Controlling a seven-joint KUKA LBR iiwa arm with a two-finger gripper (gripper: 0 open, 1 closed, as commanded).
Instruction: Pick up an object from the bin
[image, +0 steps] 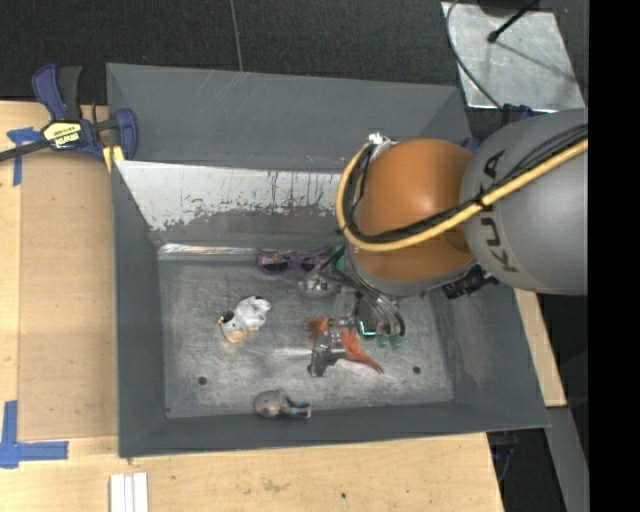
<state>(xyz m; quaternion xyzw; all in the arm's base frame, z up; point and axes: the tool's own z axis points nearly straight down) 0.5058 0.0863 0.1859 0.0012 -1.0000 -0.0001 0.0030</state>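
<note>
Bin floor (200, 290) scuffed grey, tool (323, 356) low over orange-red piece (362, 357) at centre-right; grip state unclear

Bin floor (195, 345) bare at left; white lump (247, 316), orange piece (358, 352) obstruct centre.

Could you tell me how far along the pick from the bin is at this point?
Nothing looks lifted out yet. The gripper is down at the floor of the grey metal bin, beside an orange-red pointed piece; a firm grasp and the lift remain.
</note>
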